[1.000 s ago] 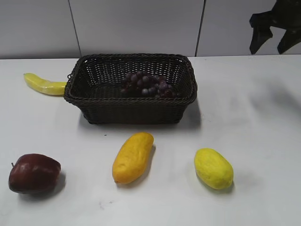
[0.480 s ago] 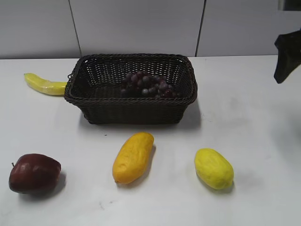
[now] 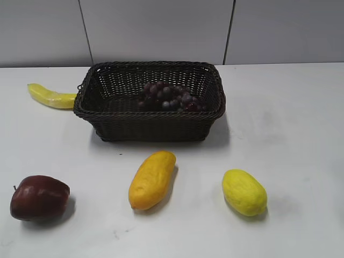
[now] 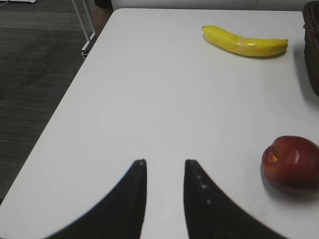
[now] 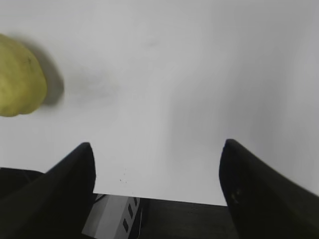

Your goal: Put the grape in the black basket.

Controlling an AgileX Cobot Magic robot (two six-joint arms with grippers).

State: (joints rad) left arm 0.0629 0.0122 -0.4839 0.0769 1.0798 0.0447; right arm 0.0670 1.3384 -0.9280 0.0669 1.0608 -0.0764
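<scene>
Grape point(image 3: 167, 97) cluster lies inside the black basket point(image 3: 150, 126), resting on the basket floor toward its right half, below the braided rim, so the placement the task asks for looks done. The bunch sits low enough that the woven walls should keep it from rolling out.

Around the basket, a banana point(image 3: 49, 95) lies just off its left end, an orange fruit point(image 3: 152, 179) and a yellow fruit point(image 3: 244, 192) sit in front of it, and a dark red apple point(image 3: 38, 196) lies well off toward the front left. None touches the basket.

Neither arm appears in the exterior view. The left gripper point(image 4: 164, 172) hangs over bare table point(image 4: 149, 99) far to the left of the basket, its fingers a narrow gap apart and holding nothing, with the apple and banana in its view. The right gripper point(image 5: 157, 164) has its fingers spread wide and empty, near the table's edge, with the yellow fruit at the left of its view. The left is parked and the right is moving, both clear of the basket.
</scene>
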